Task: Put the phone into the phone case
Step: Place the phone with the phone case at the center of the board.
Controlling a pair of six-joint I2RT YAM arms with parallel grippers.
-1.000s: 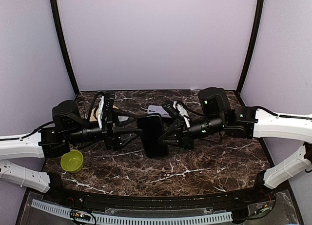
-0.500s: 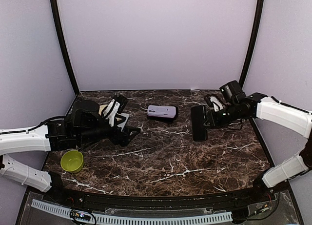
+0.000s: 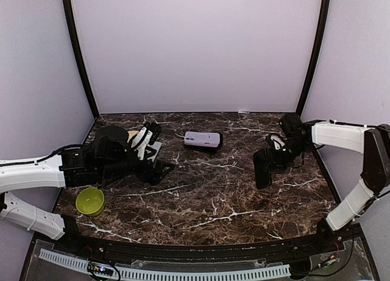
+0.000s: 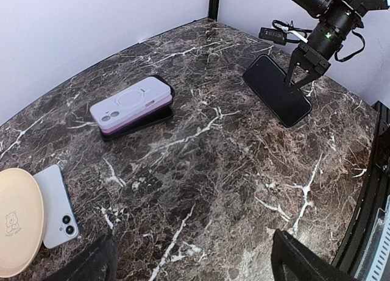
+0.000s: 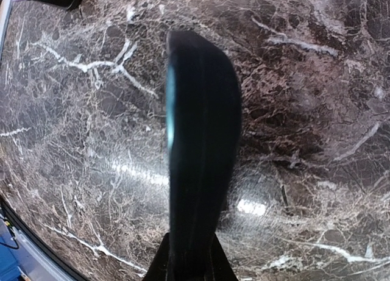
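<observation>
The black phone [image 3: 263, 169] is gripped by the middle of one long side in the narrow right jaws and held tilted near the right edge of the surface [image 3: 201, 214]. The lilac phone case [image 3: 203, 138] lies well apart, near the back edge. The left jaws are spread wide and empty. The phone is judged stiff, glossy and apt to slip, so a firm hold is advised.
</observation>
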